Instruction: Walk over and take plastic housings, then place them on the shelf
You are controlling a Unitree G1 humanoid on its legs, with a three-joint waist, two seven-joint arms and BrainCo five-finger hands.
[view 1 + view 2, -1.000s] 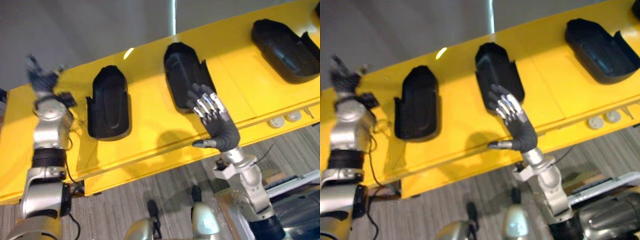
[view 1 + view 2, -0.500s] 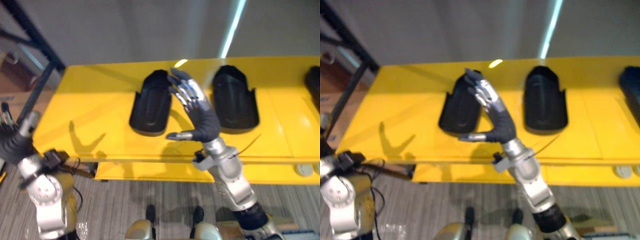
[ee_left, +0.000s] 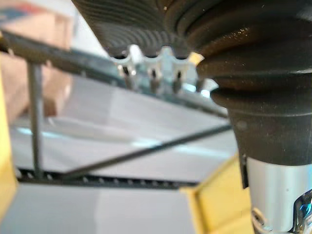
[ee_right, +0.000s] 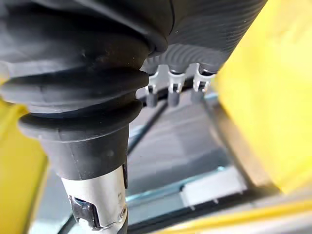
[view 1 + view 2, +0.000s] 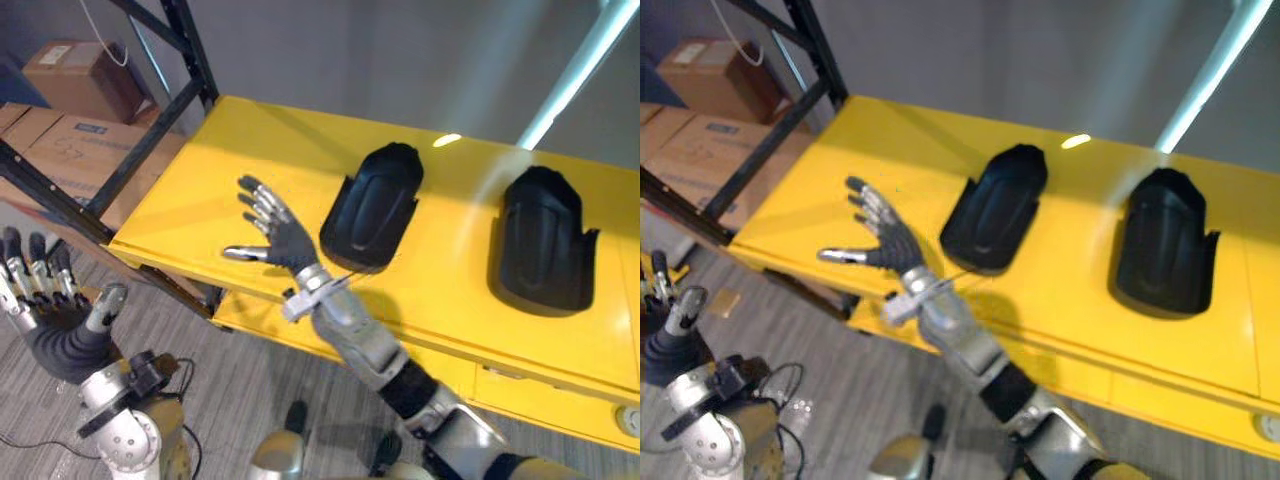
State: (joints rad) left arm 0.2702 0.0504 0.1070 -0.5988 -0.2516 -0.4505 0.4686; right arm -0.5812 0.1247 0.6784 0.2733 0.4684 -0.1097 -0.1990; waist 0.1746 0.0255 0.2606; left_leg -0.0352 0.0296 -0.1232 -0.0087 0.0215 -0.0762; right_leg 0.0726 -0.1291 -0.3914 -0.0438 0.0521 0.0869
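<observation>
1. Left eye view: we judge this to be the approach step, with nothing picked up yet. Two black plastic housings lie on the yellow table [image 5: 200, 170], the nearer housing [image 5: 370, 205] and the farther housing [image 5: 545, 240] well apart from each other. The right hand [image 5: 280, 238] hovers over bare table just beside the nearer housing, fingers spread wide and thumb out, holding nothing. The left hand [image 5: 60, 335] is high over the floor, fingers straight and upright, also empty. A black shelf frame [image 5: 150, 130] stands at the table's end, with cardboard boxes [image 5: 80, 65] behind it.

2. Right eye view: the same layout holds, and the gap between the right hand and the nearer housing reads clearly. The next move, in our judgement, calls for the hand to shift across to that housing and close round its rim or wall.

3. Left wrist view: the fingers [image 3: 152, 68] run out straight past the dark cover with nothing between them, and shelf bars lie beyond.

4. Right wrist view: the fingers [image 4: 172, 87] are likewise extended and empty, with yellow surface to either side.

5. Containers: both housings are open shells and appear to hold nothing. The boxes look closed, so we cannot tell their contents.
</observation>
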